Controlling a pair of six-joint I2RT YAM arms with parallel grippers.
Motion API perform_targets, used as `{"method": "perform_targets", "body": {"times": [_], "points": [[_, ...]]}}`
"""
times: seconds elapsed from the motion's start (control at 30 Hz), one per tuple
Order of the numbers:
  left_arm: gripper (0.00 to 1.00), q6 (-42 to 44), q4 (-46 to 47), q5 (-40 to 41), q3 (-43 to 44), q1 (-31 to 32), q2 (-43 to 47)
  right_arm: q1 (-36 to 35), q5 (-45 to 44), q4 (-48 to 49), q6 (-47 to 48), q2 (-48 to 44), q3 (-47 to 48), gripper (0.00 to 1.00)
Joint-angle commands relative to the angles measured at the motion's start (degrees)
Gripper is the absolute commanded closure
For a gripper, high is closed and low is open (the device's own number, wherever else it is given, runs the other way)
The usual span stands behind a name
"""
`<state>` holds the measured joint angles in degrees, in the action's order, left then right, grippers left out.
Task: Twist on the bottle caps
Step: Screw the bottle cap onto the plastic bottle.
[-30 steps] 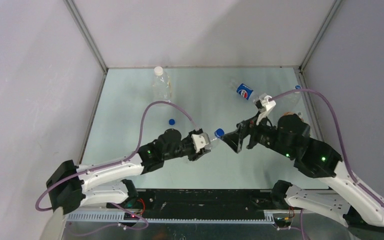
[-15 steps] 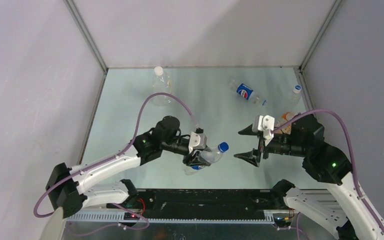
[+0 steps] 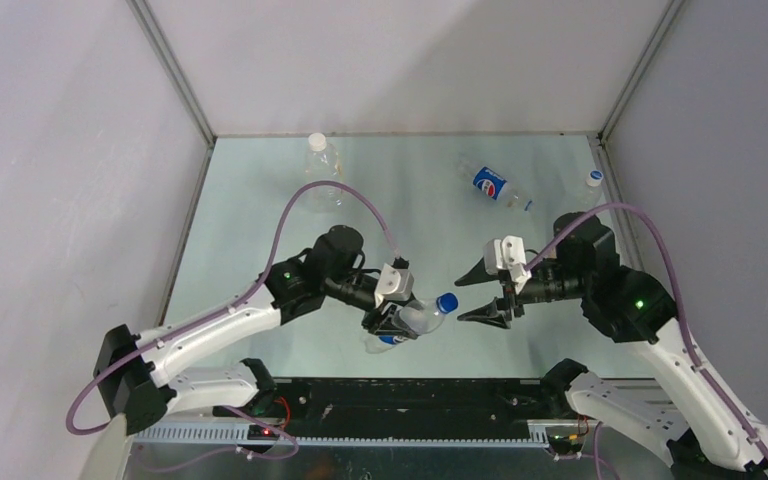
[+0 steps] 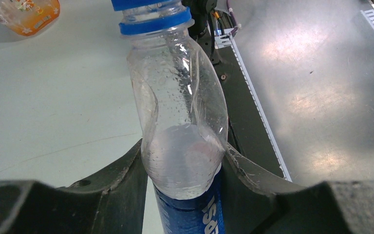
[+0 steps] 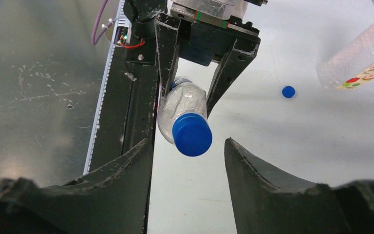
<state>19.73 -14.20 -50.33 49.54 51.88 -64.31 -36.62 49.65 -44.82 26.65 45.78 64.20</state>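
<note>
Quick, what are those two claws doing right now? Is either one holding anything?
Left gripper: closed on the clear bottle, which has a blue cap on it.
Right gripper: open, holding nothing, facing that cap.

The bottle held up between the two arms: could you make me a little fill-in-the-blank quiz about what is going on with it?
The left tool is shut on a clear bottle with a ____ label. Its blue cap faces the right tool, whose jaws stand ____, not touching it. One loose blue cap lies on the ____.
Missing words: blue; open; table.
</note>
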Motion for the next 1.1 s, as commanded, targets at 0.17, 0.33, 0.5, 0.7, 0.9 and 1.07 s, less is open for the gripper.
{"method": "perform_targets", "body": {"times": [0.17, 0.33, 0.5, 0.7, 0.9, 1.07], "points": [[1.0, 2.0, -0.7, -3.7, 4.4, -0.3, -1.2, 0.5, 4.1, 0.5, 3.7, 3.5, 1.7, 0.49], [1.0, 2.4, -1.0, -3.7, 5.2, -0.3, -1.5, 0.6, 4.3, 0.1, 4.1, 4.2, 1.7, 0.57], [1.0, 2.9, -1.8, -3.1, 5.7, -0.3, -1.6, 0.6, 5.0, 0.3, 3.4, 4.5, 1.8, 0.64], [1.0, 2.7, -1.9, 1.6, 6.5, 0.0, -1.0, 0.6, 4.3, 0.0, 0.4, 5.1, 1.7, 0.76], [1.0, 1.1, 2.2, 19.6, 5.4, 2.7, 1.0, -0.5, -2.6, 0.5, -14.5, 6.4, 1.7, 0.94], [1.0, 0.4, 9.4, 34.5, 2.0, 6.0, 4.2, -2.7, -15.4, 3.3, -35.2, 7.1, 1.7, 1.0]]}}
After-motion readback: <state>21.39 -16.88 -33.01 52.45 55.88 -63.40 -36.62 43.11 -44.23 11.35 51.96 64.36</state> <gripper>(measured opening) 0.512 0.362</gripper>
